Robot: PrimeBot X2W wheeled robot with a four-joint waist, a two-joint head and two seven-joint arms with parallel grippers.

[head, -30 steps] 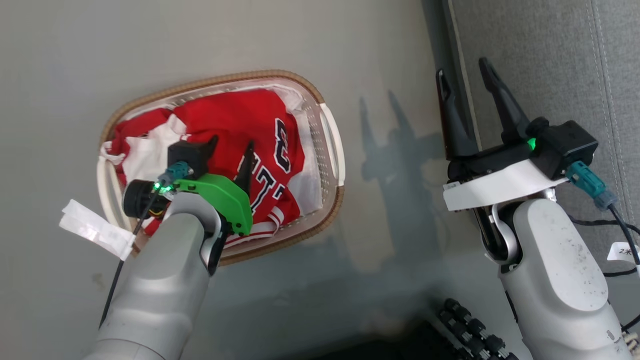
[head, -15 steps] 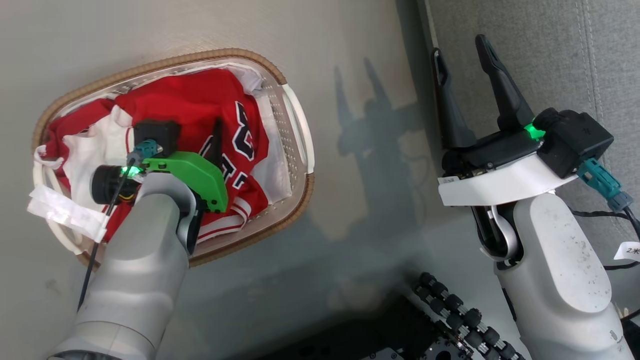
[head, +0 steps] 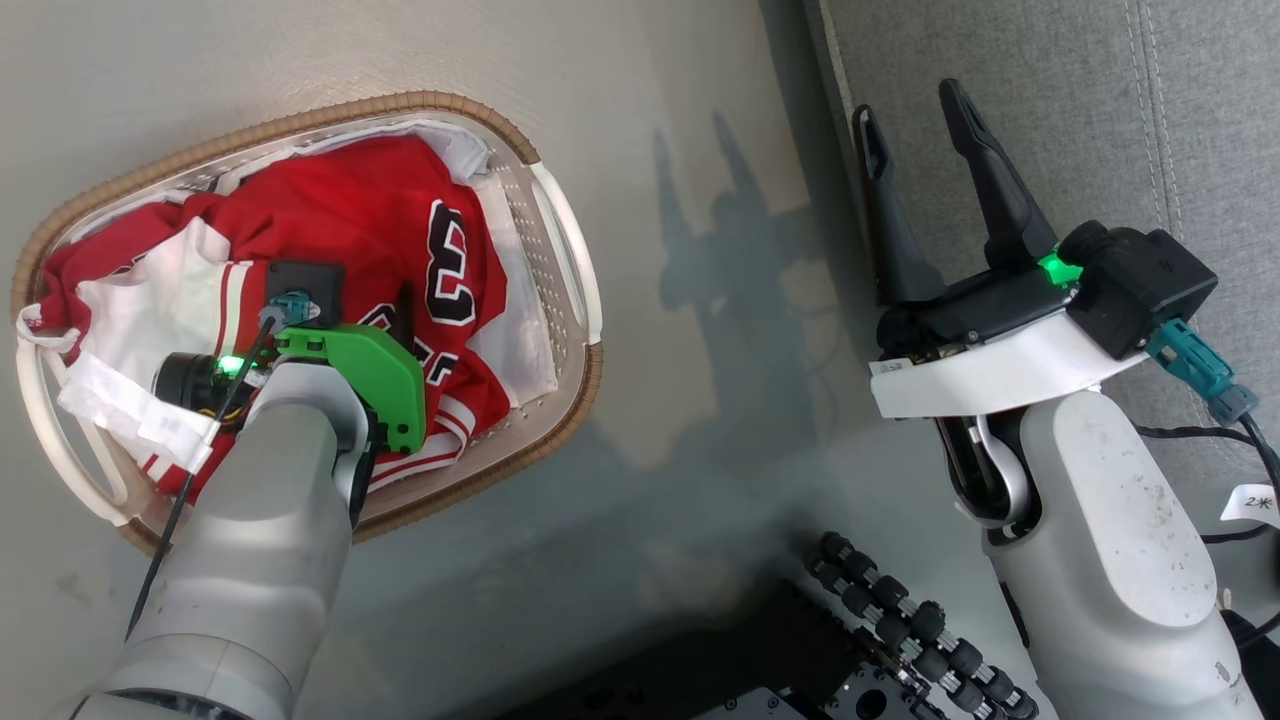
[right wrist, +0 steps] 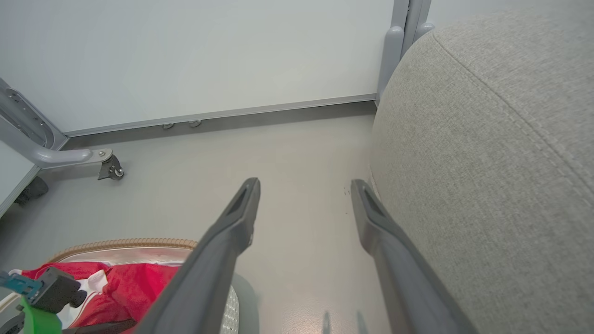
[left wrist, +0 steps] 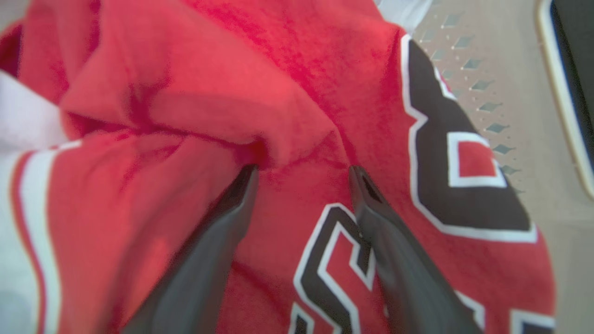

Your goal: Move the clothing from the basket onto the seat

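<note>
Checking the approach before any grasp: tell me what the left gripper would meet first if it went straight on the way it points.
The clothing: the open left gripper points straight into the red fabric in the basket, its tips apparently at a fold, though contact is hard to judge.

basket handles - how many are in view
2. One white handle is on the basket's end facing the seat; the other is on the opposite end, beside the left arm's wrist. The arm hides part of the near rim.
</note>
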